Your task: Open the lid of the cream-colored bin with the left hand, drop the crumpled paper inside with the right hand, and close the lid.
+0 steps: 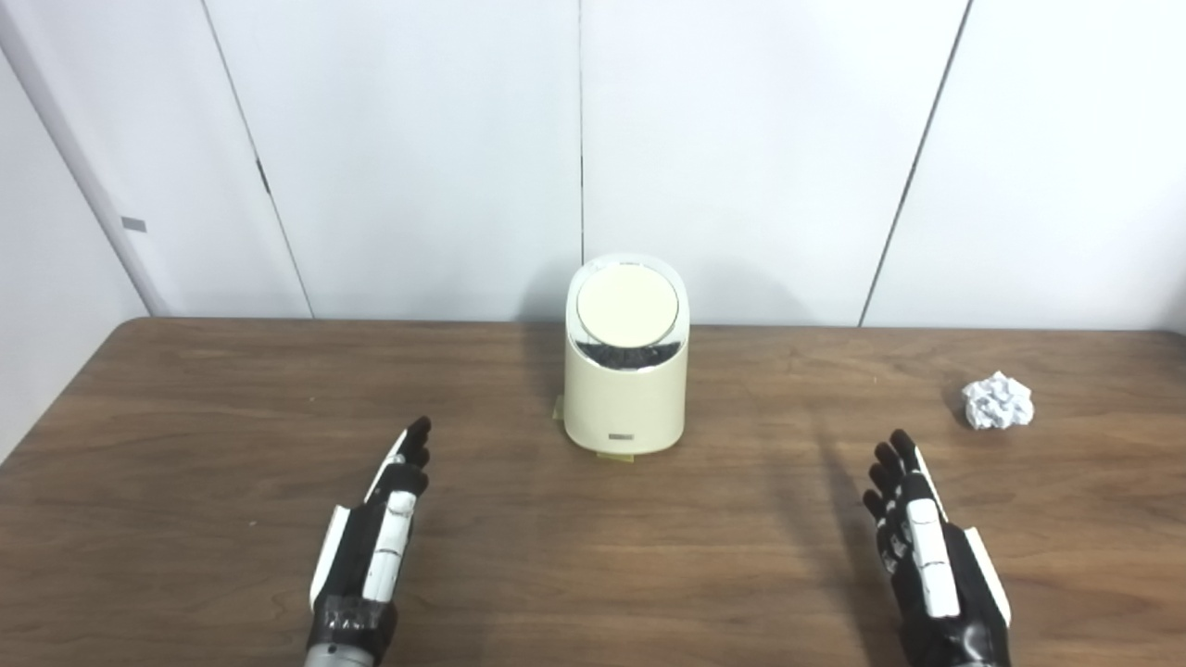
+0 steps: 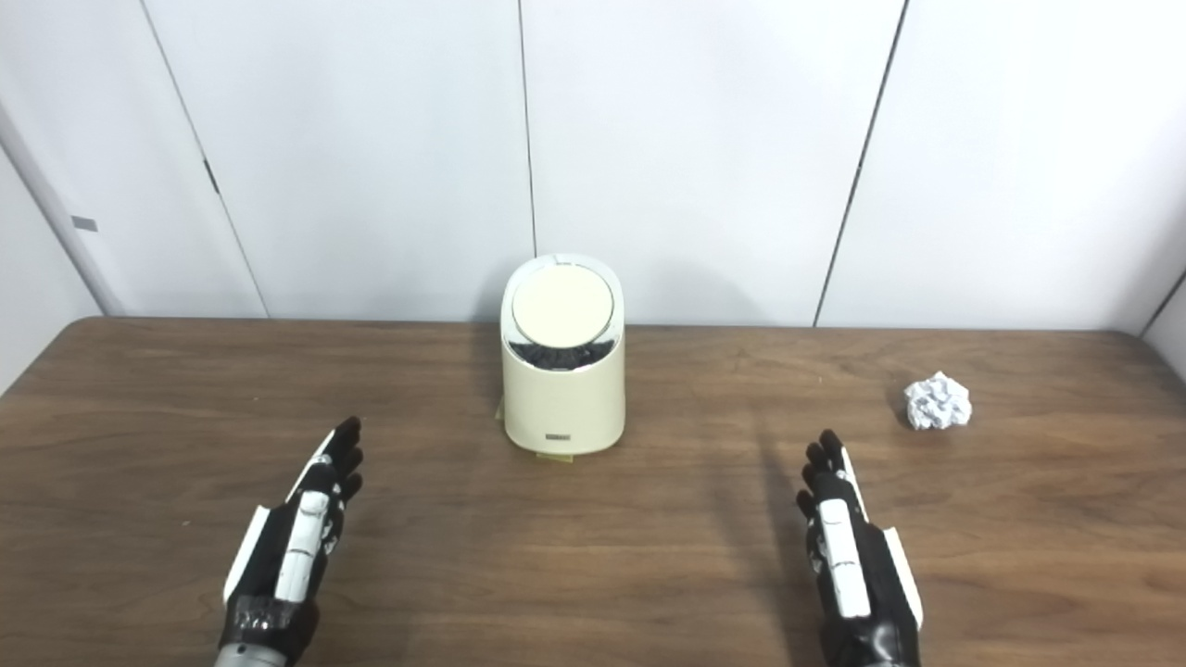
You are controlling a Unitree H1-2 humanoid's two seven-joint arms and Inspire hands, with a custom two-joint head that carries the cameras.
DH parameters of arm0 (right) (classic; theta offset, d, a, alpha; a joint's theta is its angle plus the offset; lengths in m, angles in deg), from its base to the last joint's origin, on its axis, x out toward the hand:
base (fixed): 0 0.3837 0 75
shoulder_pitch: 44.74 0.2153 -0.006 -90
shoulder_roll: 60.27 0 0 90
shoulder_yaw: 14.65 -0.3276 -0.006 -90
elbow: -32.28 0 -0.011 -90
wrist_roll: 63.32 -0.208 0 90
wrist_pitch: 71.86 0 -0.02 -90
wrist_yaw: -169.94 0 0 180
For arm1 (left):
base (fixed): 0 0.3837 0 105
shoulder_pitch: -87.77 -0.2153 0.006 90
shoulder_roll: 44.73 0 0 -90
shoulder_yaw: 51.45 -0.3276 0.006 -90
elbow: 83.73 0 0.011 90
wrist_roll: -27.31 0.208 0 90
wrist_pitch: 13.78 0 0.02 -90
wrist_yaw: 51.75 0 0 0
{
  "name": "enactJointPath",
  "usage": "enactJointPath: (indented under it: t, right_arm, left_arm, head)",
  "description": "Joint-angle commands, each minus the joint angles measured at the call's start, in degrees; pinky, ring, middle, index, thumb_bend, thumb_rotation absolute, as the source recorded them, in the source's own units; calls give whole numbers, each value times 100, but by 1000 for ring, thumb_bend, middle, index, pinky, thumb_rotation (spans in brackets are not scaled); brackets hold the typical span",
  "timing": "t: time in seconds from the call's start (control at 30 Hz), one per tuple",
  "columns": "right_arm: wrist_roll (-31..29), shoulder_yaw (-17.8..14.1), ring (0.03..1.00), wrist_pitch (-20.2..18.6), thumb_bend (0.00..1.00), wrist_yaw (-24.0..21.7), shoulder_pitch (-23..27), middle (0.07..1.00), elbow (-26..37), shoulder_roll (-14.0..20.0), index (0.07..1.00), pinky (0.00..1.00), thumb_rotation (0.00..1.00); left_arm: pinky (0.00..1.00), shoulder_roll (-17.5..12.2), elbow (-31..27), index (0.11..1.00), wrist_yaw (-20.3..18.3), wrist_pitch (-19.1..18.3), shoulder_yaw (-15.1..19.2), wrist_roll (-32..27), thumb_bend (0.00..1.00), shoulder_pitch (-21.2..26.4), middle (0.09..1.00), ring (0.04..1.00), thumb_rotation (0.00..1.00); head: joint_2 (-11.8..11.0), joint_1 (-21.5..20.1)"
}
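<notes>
A cream-colored bin (image 1: 626, 394) stands upright on the table's far middle, its round lid (image 1: 626, 309) shut. A white crumpled paper ball (image 1: 997, 401) lies on the table at the right, well clear of the bin. My left hand (image 1: 380, 533) is held up over the table, front left of the bin, fingers straight and empty. My right hand (image 1: 917, 547) is front right of the bin, fingers straight and empty, nearer to me than the paper. Both hands also show in the right eye view, the left hand (image 2: 296, 533) and the right hand (image 2: 848, 547).
The brown wooden table (image 1: 593, 556) reaches a white panelled wall (image 1: 741, 157) just behind the bin. Small yellow tape bits (image 1: 611, 456) lie at the bin's base.
</notes>
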Motion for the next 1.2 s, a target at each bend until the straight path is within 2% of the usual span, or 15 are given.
enactJointPath:
  t: [0.0, 0.37, 0.67, 0.77, 0.83, 0.93, 1.0, 1.07, 1.17]
  right_arm:
    - [-61, -3, 1000, 64, 498, -56, -116, 992, 265, 131, 1000, 1000, 884]
    - [36, 7, 1000, -13, 471, -24, -105, 994, 354, 121, 1000, 1000, 903]
    - [44, 6, 1000, -19, 460, -23, -101, 990, 337, 118, 1000, 1000, 901]
    - [41, 9, 1000, -32, 456, -30, -84, 991, 311, 124, 1000, 1000, 902]
    - [46, 13, 1000, -16, 453, -34, -63, 990, 270, 127, 1000, 1000, 898]
    - [92, 10, 1000, 16, 460, -21, -23, 992, 171, 143, 1000, 1000, 892]
    - [162, 16, 1000, 61, 461, -8, -3, 985, 89, 157, 1000, 1000, 899]
    - [229, 31, 1000, 120, 465, -2, 11, 982, 13, 154, 1000, 1000, 903]
    - [317, 61, 1000, 157, 489, 5, 23, 982, -41, 129, 1000, 1000, 896]
  left_arm:
    - [1000, 257, -230, 1000, 52, 6, 22, 3, 662, -193, 1000, 1000, 939]
    - [1000, 241, -190, 1000, 55, 131, 64, 16, 646, -169, 1000, 1000, 945]
    - [1000, 225, -210, 1000, 36, 65, 70, 22, 645, -165, 1000, 1000, 937]
    - [1000, 192, -183, 1000, 75, 46, 56, 187, 637, -149, 1000, 1000, 919]
    - [1000, 144, -193, 1000, 99, -97, 39, 355, 611, -111, 1000, 1000, 860]
    - [1000, 146, -320, 1000, 103, -417, 76, 396, 566, 4, 1000, 1000, 743]
    - [1000, 146, -420, 1000, 105, -571, 127, 350, 592, 129, 1000, 1000, 630]
    - [1000, 107, -542, 1000, 155, -692, 159, 484, 620, 327, 1000, 1000, 580]
    - [1000, 21, -673, 1000, 237, -893, 157, 845, 661, 571, 996, 1000, 563]
  head:
    - [12, -4]
    - [-3, -13]
    - [-35, -50]
    - [-65, -46]
    - [-156, -129]
    - [-179, -139]
    - [-203, -129]
    - [-302, -90]
    - [-384, -45]
